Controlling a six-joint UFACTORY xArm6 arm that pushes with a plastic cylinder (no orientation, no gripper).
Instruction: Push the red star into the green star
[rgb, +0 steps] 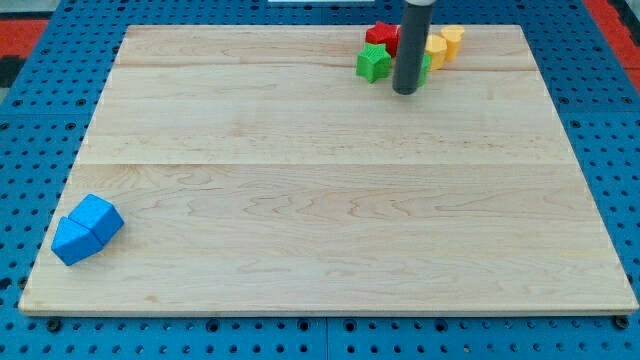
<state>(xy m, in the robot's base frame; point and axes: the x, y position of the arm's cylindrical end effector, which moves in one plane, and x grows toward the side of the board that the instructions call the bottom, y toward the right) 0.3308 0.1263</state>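
A green star (373, 62) lies near the view's top, right of centre, on the wooden board (320, 200). A red star (383, 35) sits just above it and to its right, touching or nearly touching it. My tip (405, 91) stands just right of the green star and below the red star, close beside both. The rod hides part of the cluster behind it.
A second green block (425, 65) peeks out right of the rod. Two yellow blocks (437, 50) (452, 39) sit at the cluster's right. Two blue blocks (99, 218) (72, 241) lie together at the board's lower left corner.
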